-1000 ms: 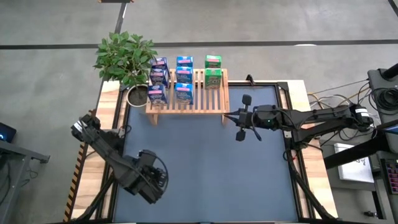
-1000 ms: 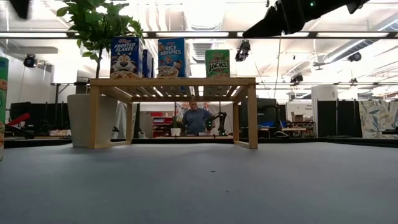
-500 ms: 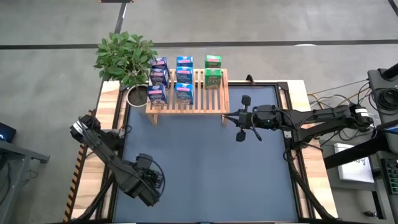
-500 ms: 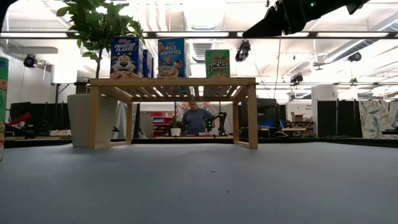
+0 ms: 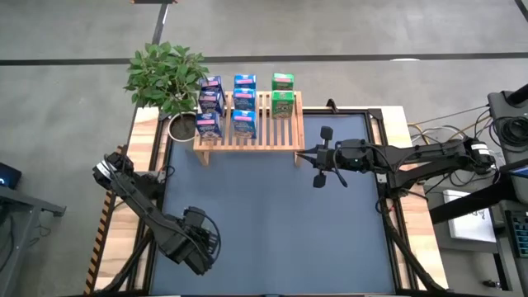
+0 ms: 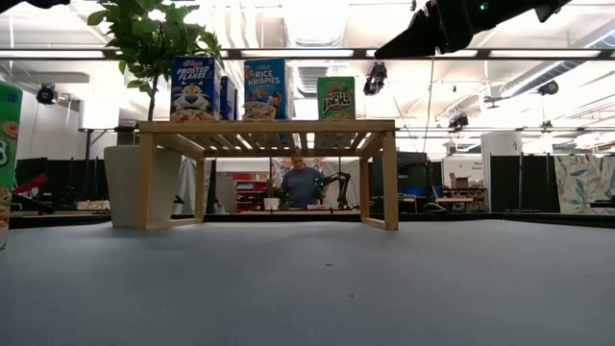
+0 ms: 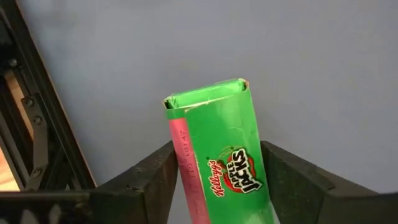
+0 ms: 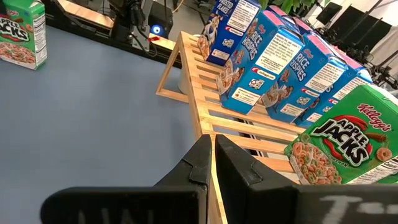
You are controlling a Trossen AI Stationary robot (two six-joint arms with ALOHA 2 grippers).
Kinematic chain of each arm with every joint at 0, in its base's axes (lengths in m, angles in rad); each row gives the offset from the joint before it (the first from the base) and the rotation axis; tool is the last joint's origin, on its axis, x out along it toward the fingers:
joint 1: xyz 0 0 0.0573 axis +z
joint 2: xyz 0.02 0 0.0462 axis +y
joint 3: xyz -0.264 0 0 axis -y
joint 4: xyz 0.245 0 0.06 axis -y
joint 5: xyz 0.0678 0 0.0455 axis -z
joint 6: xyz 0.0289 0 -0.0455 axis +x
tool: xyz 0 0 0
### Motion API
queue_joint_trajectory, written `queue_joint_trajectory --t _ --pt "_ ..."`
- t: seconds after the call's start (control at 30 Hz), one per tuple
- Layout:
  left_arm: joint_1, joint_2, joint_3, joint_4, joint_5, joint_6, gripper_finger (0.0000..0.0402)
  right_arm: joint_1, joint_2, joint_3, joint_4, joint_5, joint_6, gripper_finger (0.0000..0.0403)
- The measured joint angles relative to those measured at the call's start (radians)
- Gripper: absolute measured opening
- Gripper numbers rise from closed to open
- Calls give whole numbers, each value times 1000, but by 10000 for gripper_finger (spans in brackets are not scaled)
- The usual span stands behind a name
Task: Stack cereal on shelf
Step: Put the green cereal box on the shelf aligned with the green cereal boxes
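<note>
From above, the left gripper hangs low over the blue surface, far from the shelf. Its wrist view shows a green cereal box between its fingers, seemingly for pickup; whether they grip is unclear. The right gripper, closed and empty, waits beside the shelf.

In the high view the left gripper covers whatever sits beneath it, so no box shows there. In the left wrist view the green Apple Jacks box runs off the bottom edge between the fingers, and contact on its sides cannot be told. In the low view that box is cut by the left edge. The person beyond the shelf is small but plain to see.
</note>
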Motion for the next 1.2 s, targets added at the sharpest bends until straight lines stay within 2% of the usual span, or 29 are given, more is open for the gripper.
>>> queue_joint_trajectory --t 0.33,0.53,0.63,0.77,0.97,1.2 --pt "4 1 2 1 -4 30 175 0 0 0 -2 0 0 13" --pt "32 2 78 7 -23 213 168 0 0 -1 -23 6 0 13" --pt "56 2 131 55 -104 365 167 0 0 -1 -24 9 -8 13" --pt "114 2 197 176 -203 663 166 0 -12 -1 -76 9 -15 13" --pt "263 2 275 366 -193 1159 166 0 -78 -1 -185 10 11 13" --pt "450 3 398 374 -136 1610 166 0 -154 -4 -271 9 61 13"
